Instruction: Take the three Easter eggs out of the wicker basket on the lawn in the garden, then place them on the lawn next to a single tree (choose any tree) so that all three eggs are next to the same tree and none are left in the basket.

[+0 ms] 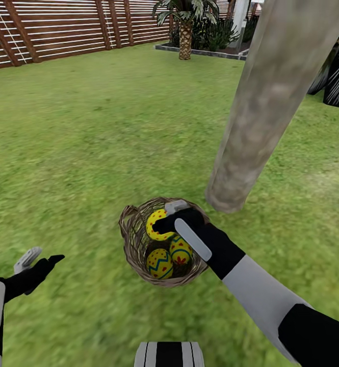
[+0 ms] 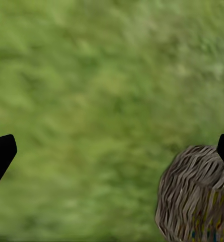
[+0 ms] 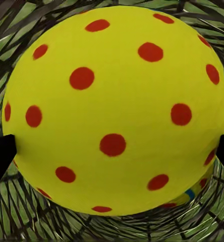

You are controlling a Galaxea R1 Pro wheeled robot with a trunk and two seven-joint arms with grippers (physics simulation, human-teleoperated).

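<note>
Left pincer (image 1: 43,261) hangs over bare lawn (image 1: 87,142) at about 8 o'clock from the wicker basket (image 1: 133,239), fingers spread and gripping nothing; in its wrist view the two dark tips sit wide apart at the frame edges with grass between them and the basket's woven flank (image 2: 192,196) to one side. It appears parked clear so the other arm has the basket to itself. The basket is a small round bowl of open brown twigs, grass visible through the weave, resting on the lawn just short of the tree (image 1: 261,117). Two Easter eggs (image 1: 160,263) lie low inside it, glossy yellow with blue zigzags and red marks. The right pincer (image 1: 165,216) reaches into the basket from 4 o'clock and straddles the third egg (image 1: 156,230) at the 12 o'clock side; the right wrist view shows that egg (image 3: 117,111), smooth yellow with red dots, between the two black fingertips (image 3: 2,151), which lie at its flanks. Contact looks made or near, but a firm pinch cannot be confirmed. Judgement: first extraction under way, no egg yet on the grass. The tree trunk, a grey-beige mottled cylinder, stands at 1 o'clock from the basket, close enough to serve as the drop spot.
</note>
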